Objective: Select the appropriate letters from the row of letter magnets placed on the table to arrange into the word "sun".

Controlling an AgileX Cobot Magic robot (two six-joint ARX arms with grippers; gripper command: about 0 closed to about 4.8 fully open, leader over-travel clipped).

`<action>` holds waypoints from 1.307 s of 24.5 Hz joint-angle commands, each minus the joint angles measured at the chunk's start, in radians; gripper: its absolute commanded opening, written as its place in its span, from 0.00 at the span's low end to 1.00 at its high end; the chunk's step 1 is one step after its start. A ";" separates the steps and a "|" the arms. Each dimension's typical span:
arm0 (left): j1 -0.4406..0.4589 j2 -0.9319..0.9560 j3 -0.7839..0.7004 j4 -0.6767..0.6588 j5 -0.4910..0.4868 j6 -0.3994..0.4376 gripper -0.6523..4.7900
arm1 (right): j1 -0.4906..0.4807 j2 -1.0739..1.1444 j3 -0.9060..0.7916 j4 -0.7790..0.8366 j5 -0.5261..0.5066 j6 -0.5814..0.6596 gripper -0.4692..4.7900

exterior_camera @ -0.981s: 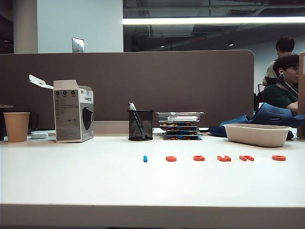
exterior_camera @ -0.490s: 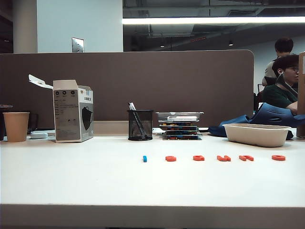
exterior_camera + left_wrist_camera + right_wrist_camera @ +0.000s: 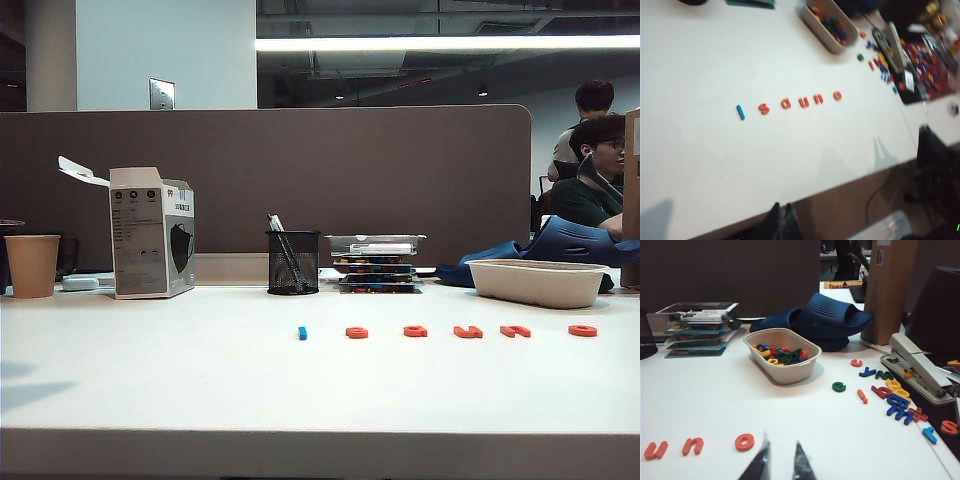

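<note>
The white desk (image 3: 200, 380) carries the letter row (image 3: 799, 102) before a grey-brown partition (image 3: 300, 170). Left hand (image 3: 781, 216) is high above the table, well away from the row, fingers together; right hand (image 3: 780, 461), narrowly parted, empty, is held above the table, well short of its "o" (image 3: 744, 442).

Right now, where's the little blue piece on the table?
In the exterior view the blue piece lies on the table just left of centre, at the left end of the row of letter magnets, beside the first orange-red letter.

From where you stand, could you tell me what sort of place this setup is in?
Most likely an open-plan office. The white table backs onto a grey-brown partition panel, a mesh pen holder and a stapler sit on the table, and people are seated beyond the partition under strip lighting.
</note>
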 commanded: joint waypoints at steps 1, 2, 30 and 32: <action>-0.025 0.026 0.007 0.054 -0.046 -0.111 0.11 | 0.002 -0.013 -0.005 0.016 0.000 -0.002 0.20; -0.024 0.034 0.007 0.060 -0.053 -0.121 0.11 | 0.002 -0.013 -0.005 0.016 0.000 -0.002 0.20; -0.024 0.087 0.006 0.063 -0.084 -0.132 0.11 | 0.069 0.365 0.582 -0.494 -0.134 0.063 0.20; -0.024 0.087 0.006 0.063 -0.084 -0.132 0.11 | 0.134 0.497 0.672 -0.494 -0.130 0.077 0.20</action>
